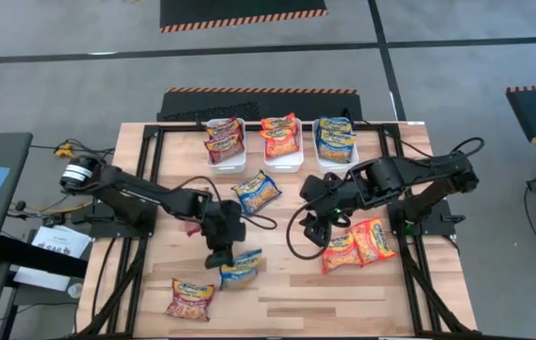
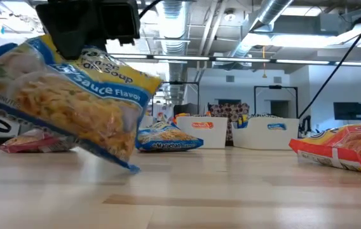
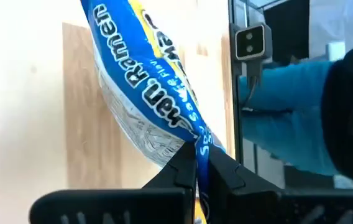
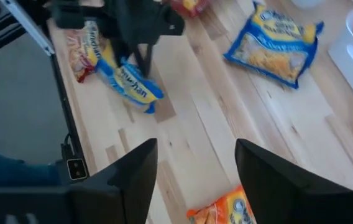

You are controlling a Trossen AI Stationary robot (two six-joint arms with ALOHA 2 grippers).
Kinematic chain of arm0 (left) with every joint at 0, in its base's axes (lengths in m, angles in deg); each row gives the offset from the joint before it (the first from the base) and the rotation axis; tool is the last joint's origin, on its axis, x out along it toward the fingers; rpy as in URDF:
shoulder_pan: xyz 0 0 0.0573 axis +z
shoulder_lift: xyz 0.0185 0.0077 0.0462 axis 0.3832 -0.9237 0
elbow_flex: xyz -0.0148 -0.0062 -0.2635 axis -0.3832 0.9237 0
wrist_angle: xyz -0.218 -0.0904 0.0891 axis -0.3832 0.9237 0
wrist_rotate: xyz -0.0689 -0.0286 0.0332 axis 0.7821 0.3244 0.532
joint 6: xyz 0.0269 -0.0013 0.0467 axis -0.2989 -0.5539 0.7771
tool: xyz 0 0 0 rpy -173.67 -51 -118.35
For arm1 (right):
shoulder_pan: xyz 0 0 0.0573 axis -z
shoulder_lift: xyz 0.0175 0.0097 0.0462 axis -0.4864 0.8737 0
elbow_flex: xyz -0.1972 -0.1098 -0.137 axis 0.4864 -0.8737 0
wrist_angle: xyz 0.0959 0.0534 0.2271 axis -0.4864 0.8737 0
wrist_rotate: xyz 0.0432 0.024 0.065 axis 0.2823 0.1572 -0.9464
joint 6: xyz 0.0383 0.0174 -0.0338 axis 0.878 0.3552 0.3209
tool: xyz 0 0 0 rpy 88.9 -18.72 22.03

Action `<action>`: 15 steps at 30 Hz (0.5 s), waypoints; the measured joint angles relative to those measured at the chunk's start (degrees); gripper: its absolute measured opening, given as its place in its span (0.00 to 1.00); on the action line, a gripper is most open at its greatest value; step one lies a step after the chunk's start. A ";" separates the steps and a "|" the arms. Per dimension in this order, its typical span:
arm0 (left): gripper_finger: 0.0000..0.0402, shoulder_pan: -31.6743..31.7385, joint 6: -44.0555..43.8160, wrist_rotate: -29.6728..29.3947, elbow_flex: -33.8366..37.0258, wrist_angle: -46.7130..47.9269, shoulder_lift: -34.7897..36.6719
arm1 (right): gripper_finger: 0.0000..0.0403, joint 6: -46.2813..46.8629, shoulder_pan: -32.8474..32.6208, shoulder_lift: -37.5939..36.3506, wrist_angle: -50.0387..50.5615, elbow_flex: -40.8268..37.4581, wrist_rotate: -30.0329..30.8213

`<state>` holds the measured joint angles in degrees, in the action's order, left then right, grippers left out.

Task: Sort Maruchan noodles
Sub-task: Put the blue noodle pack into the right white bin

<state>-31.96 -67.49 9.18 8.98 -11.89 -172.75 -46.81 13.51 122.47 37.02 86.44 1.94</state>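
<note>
The left end effector (image 1: 221, 253) sat near the middle of the wooden surface (image 1: 343, 302), fingers closed tight on the edge of a blue packet (image 1: 241, 268). In the left wrist view the packet (image 3: 151, 93) was pinched by one sealed end between the fingertips (image 3: 179, 171), its long axis running straight away from the fingers. In the low view the same packet (image 2: 66, 89) hung tilted, one corner down close to the surface; whether it touched the wood could not be told.

The right end effector (image 1: 317, 225) hovered right of centre with its fingers (image 4: 130, 174) partly open and nothing between them. Just beside it, toward the near right, lay two orange packets (image 1: 358, 246) side by side, flat and slightly angled.

Other things around:
- A second blue packet (image 1: 257, 192) lay flat between the two arms, just near of the bins, long axis diagonal.
- A maroon packet (image 1: 191, 298) lay flat at the near left, well apart from the bins (near-left of the held blue one).
- Three white bins stood in a row at the far edge: left bin (image 1: 228, 161) with maroon packets, middle bin (image 1: 285, 162) with orange, right bin (image 1: 336, 159) with blue.

The loose blue packet and the right arm both lay between the held packet and the right bin. A dark cable (image 1: 292, 236) looped in the air beside the right end effector.
</note>
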 joint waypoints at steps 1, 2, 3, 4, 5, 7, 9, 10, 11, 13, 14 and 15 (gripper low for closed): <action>0.00 0.36 1.32 0.14 0.00 0.52 0.67 | 0.60 -1.12 0.00 -0.02 -1.56 -0.26 0.00; 0.00 0.61 2.54 0.09 0.00 0.98 1.21 | 0.60 -2.30 0.00 -0.08 -4.21 -1.05 -0.13; 0.00 0.98 3.52 0.11 -0.04 1.87 1.70 | 0.60 -3.55 0.00 -0.11 -6.79 -2.01 -0.48; 0.00 1.28 4.33 0.13 -0.04 2.61 2.01 | 0.60 -4.92 0.00 -0.05 -8.87 -2.99 -1.02; 0.00 1.55 4.83 0.13 -0.04 3.06 2.08 | 0.60 -6.23 0.00 0.05 -10.68 -3.92 -1.22; 0.00 2.05 5.79 0.27 -0.04 3.85 2.08 | 0.59 -8.67 0.00 0.04 -14.42 -5.98 -1.24; 0.00 2.32 6.73 0.67 -0.04 4.53 2.08 | 0.58 -10.13 -0.02 -0.02 -17.81 -8.34 -1.15; 0.00 2.43 7.32 0.72 -0.04 4.90 2.08 | 0.58 -10.22 -0.02 -0.02 -19.34 -9.71 -1.13; 0.00 2.55 7.85 0.79 -0.04 5.29 2.08 | 0.58 -10.21 -0.02 0.00 -21.12 -11.13 -1.13; 0.00 3.03 8.36 1.33 -0.04 5.88 2.08 | 0.57 -9.54 -0.16 0.04 -23.65 -13.51 -1.18; 0.00 3.33 8.36 1.72 -0.04 6.01 2.08 | 0.56 -8.72 -0.25 0.04 -24.92 -14.69 -1.26; 0.00 3.54 8.38 1.89 -0.04 5.95 2.08 | 0.56 -7.71 -0.45 0.02 -25.51 -15.65 -1.44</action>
<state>-28.42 -59.12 11.08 8.94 -5.93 -170.67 -54.52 13.06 122.49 11.51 70.80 0.49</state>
